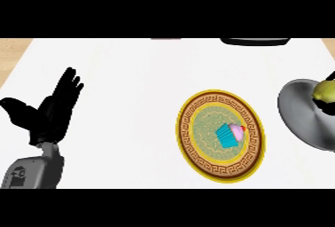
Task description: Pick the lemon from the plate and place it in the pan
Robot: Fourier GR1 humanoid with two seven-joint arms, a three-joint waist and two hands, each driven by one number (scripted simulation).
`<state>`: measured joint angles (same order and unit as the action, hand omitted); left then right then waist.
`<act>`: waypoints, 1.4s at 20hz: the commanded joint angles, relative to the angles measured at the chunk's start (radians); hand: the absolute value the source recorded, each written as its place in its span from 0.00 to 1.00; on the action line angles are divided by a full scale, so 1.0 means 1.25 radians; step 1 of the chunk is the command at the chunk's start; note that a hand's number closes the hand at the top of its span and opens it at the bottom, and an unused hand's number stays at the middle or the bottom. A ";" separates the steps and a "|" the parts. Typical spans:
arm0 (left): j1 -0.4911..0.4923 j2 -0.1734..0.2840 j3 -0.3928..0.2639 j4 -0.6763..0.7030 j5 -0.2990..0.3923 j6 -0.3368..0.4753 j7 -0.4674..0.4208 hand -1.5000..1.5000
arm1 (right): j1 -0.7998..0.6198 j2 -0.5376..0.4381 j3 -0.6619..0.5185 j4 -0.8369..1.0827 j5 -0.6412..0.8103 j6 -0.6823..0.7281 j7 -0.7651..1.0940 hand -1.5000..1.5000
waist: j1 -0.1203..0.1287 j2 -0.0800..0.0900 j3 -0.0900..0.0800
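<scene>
Lemon (pixel 324 91) sits at the right edge of the view, over the grey pan (pixel 300 111), with black fingers of the right hand (pixel 325 105) curled round its underside; only a small part of that hand shows, the rest being cut off by the frame. Whether the lemon touches the pan's surface cannot be told. The pan lies on the white worktop (pixel 118 146), partly out of view on the right.

Near the middle, just left of the pan and apart from it, lies a round plate (pixel 196 150) with a yellow rim, a brown patterned band and a greenish centre. On it stands a cupcake (pixel 230 134) with a blue wrapper, pink icing and a red bit on top, tilted to one side.

At the left, the left hand (pixel 49 113) rests open, fingers straight and pointing up, thumb spread out to the side, holding nothing, well apart from the plate. Its grey forearm (pixel 33 170) comes in from the lower edge.

A dark object (pixel 255 41) shows at the far edge of the worktop, mostly cut off.
</scene>
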<state>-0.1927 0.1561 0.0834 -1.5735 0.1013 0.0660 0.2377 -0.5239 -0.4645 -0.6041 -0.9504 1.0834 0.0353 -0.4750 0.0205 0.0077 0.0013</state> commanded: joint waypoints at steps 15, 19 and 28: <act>-0.026 0.011 0.025 0.002 0.006 -0.002 0.009 0.50 | -0.091 -0.153 -0.179 0.431 -0.205 0.052 -0.177 0.00 | -0.016 -0.002 0.001; 0.029 0.003 0.013 -0.015 0.005 -0.016 -0.020 0.50 | -0.082 -0.239 -0.253 0.494 -0.286 0.188 -0.183 0.00 | -0.013 -0.003 0.001; -0.002 0.006 0.018 -0.012 0.006 -0.004 0.021 0.50 | 0.009 -0.423 -0.338 0.597 -0.402 0.523 -0.245 0.00 | -0.017 -0.001 0.003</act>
<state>-0.1768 0.1594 0.0996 -1.5960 0.1019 0.0618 0.2505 -0.5560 -0.9046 -0.9955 -0.2521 0.6300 0.4704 -0.7081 0.0015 0.0061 0.0044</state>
